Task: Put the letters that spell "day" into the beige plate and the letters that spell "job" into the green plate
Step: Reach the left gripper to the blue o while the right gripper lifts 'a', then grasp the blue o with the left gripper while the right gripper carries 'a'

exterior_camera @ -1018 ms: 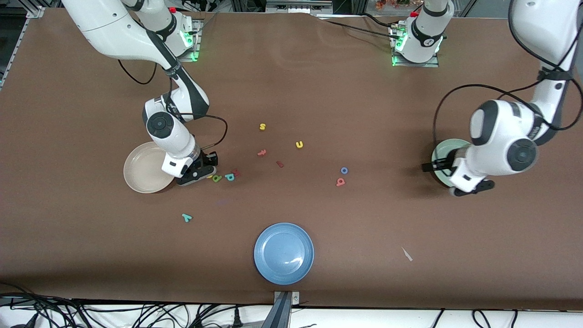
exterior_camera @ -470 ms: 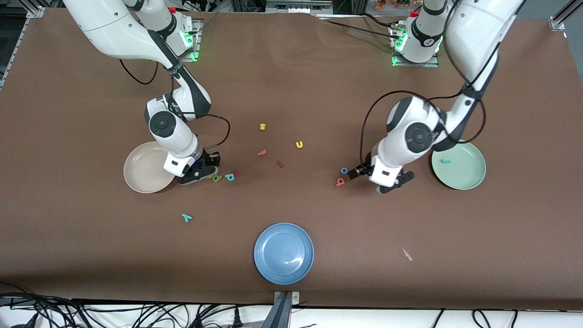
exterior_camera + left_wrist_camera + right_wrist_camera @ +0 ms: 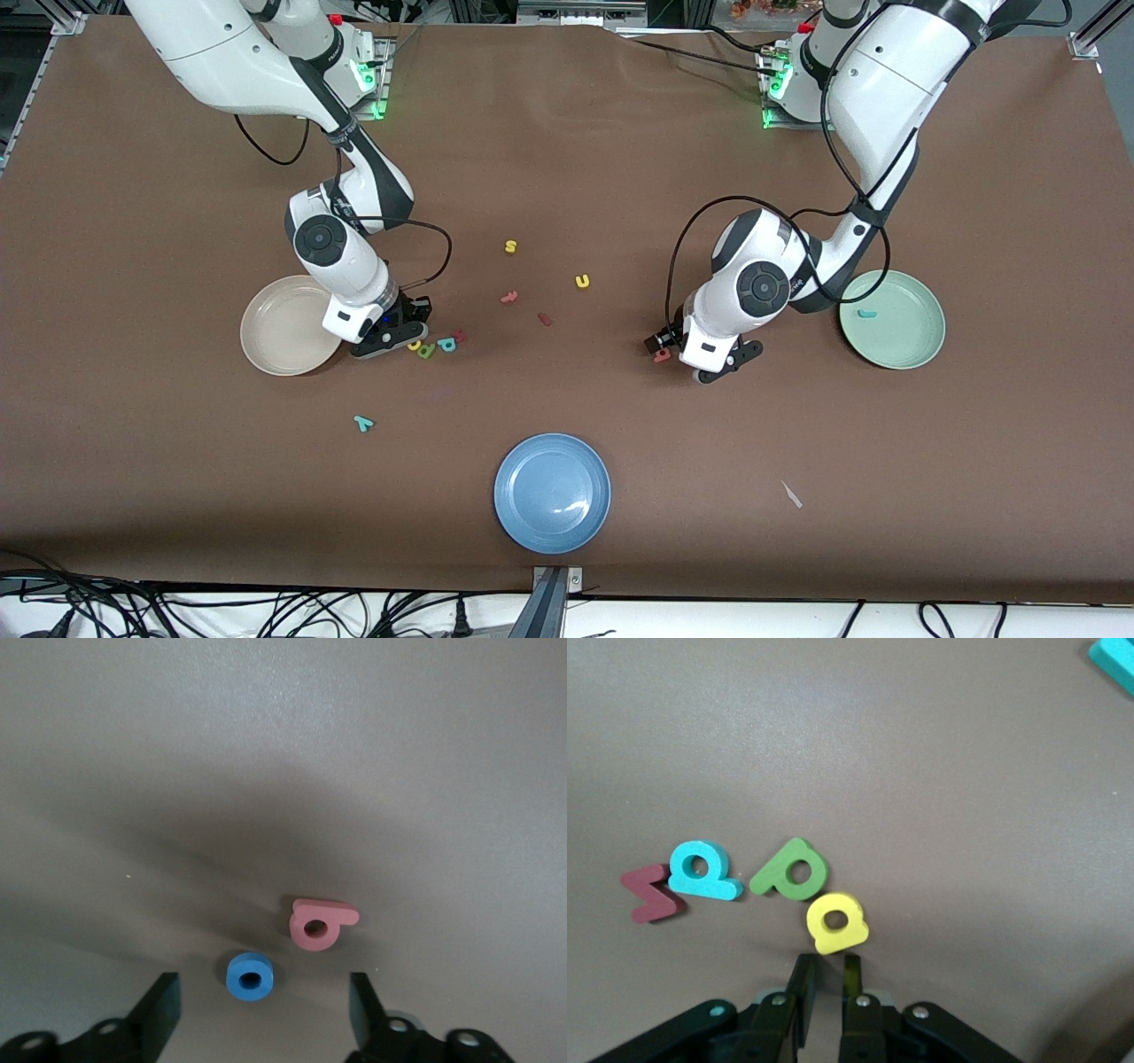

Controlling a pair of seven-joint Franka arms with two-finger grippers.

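Right gripper [image 3: 826,979]: low over the bench just beside the beige plate [image 3: 282,337]. Its jaws are almost closed with nothing between them; the yellow a [image 3: 836,922] lies just in front of the tips, not gripped.
Left gripper [image 3: 262,1010]: low over the bench, toward the left arm's end, between the middle of the bench and the green plate [image 3: 912,341]. Its jaws stand open, one on each side of the blue o [image 3: 250,975], without touching it.
Yellow a: on the bench near the beige plate, touching the green d [image 3: 790,871].
Green d: flat on the bench, with the teal p [image 3: 701,873] beside it and a dark red piece [image 3: 649,893] just after that.
Teal y [image 3: 363,423]: alone on the bench, nearer to the front camera than the beige plate.
Blue o: flat on the bench, close to the red b [image 3: 319,923] but apart from it.
Teal j [image 3: 865,313]: lies in the green plate.
Beige plate: holds no letter.
Blue plate [image 3: 532,509]: near the front edge of the bench, in the middle.
Other letters: a yellow s [image 3: 510,246], a yellow u [image 3: 582,281] and two small red pieces [image 3: 509,297] lie around the middle of the bench.
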